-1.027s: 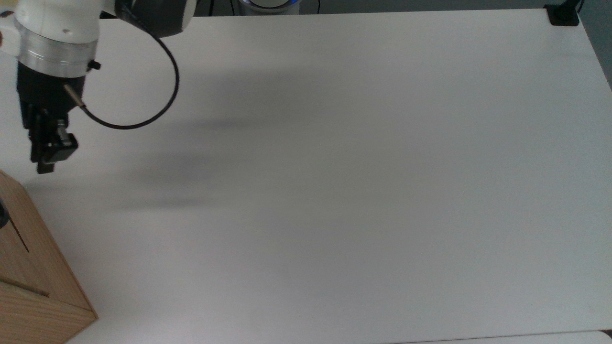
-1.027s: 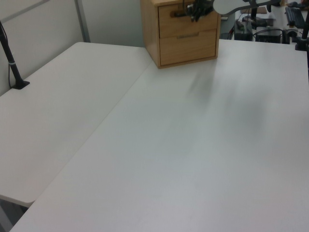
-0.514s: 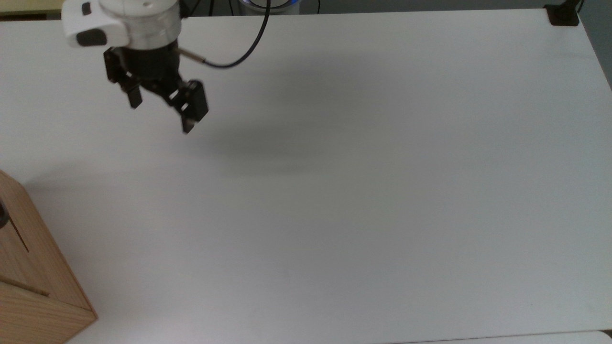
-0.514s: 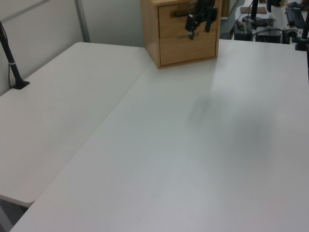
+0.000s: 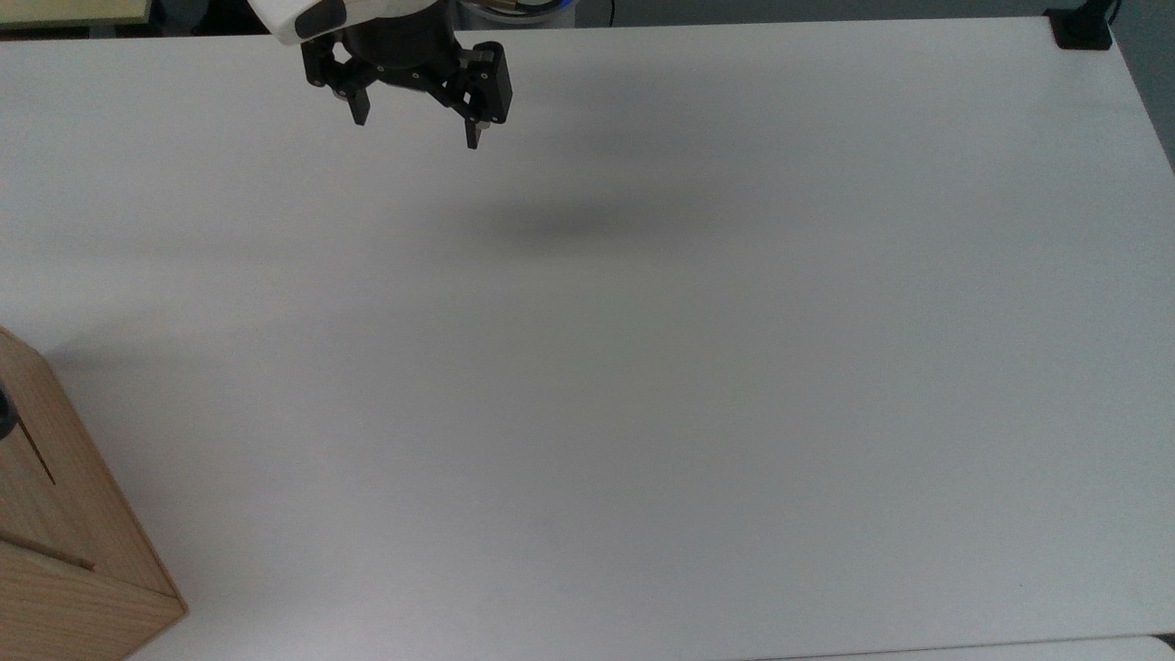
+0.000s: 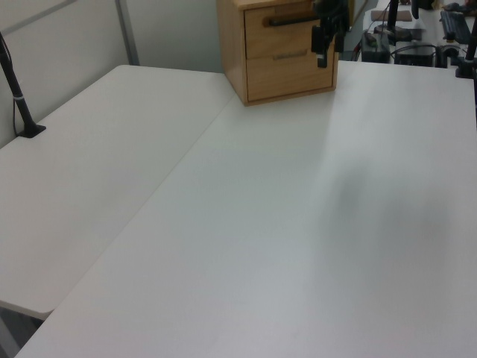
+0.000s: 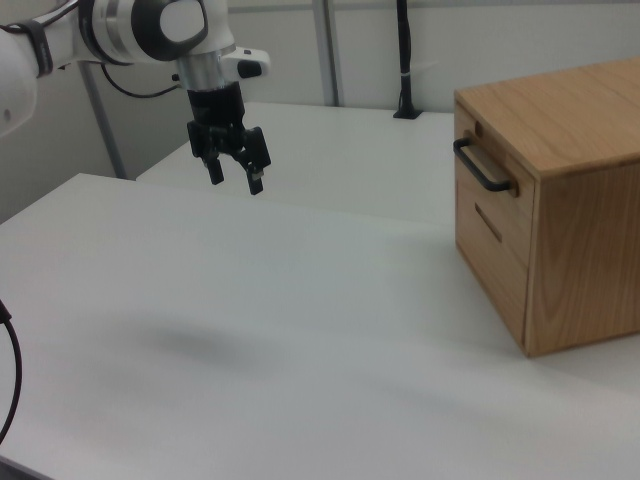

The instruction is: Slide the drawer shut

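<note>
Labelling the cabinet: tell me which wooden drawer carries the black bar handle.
The upper light-wood drawer; the lower drawer shows only a slot, no bar.

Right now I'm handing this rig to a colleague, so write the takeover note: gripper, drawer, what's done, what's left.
Gripper: open, empty, hanging in the air above the white table, well away from the cabinet.
Drawer: top one with the black bar handle, its front level with the cabinet face in the right view, so it looks shut.
Done: the closing, as far as it shows.
Left: confirm it is fully seated, then park the arm.
</note>
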{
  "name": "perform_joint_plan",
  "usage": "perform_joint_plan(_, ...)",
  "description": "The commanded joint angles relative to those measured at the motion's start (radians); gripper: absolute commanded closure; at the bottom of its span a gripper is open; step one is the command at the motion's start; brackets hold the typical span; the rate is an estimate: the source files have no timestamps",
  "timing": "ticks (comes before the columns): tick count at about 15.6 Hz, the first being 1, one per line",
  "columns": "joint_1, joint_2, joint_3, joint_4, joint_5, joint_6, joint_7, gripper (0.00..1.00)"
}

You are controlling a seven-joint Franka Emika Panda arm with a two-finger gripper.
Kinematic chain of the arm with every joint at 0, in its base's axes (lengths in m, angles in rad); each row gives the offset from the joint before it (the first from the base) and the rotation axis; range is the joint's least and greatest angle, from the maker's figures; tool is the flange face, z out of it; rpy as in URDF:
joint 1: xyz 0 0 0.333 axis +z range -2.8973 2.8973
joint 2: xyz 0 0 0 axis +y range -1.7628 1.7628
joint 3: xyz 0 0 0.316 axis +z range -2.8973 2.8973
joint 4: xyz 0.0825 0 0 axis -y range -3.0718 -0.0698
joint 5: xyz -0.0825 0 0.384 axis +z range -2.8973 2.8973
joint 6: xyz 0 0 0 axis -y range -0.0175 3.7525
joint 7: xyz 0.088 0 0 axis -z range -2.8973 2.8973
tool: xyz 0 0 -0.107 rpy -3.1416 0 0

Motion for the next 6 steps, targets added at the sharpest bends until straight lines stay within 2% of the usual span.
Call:
perform_joint_plan(1,-0.001,-0.029,-0.02,-0.038,0.01,-0.006,-0.041,0.0)
perform_joint_plan(6,0.007,-0.031,-0.021,-0.042,0.004,-0.01,-0.01,0.0)
